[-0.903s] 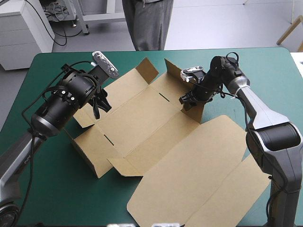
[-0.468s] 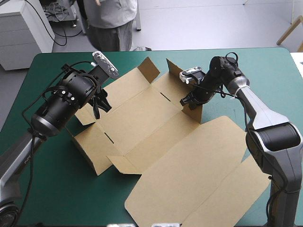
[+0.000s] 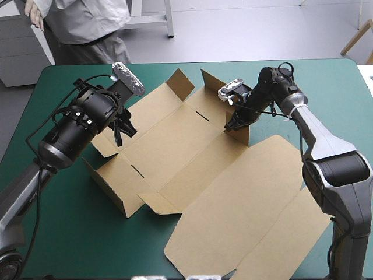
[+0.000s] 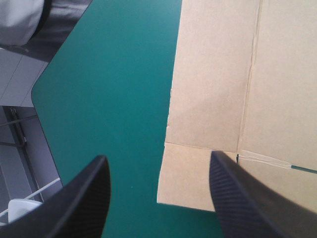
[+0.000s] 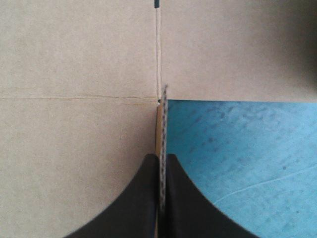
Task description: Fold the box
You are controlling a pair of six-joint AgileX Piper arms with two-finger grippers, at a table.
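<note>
The brown box (image 3: 192, 169) lies opened out in the middle of the table, its big lid panel (image 3: 245, 210) flat toward the front right. Two small flaps (image 3: 182, 83) stand up at its far side, and a side wall (image 3: 108, 189) tilts up at the left. My right gripper (image 3: 232, 123) is shut on an upright flap (image 3: 240, 135) at the box's right side; its wrist view shows the thin board edge (image 5: 161, 124) pinched in the gripper (image 5: 162, 161). My left gripper (image 3: 123, 127) hovers open over the box's left edge (image 4: 223, 74), its gripper (image 4: 157, 158) holding nothing.
Bare teal-green cover (image 3: 58, 233) lies left of and in front of the box. The lid's near corner (image 3: 233, 271) reaches almost to the table's front edge, close to the right arm's base. The far flaps stand short of the table's far edge.
The right gripper has drawn its flap slightly up and toward the far side. The whole sheet has shifted a little, the lid's near end sliding rightward. The left gripper has stayed put.
</note>
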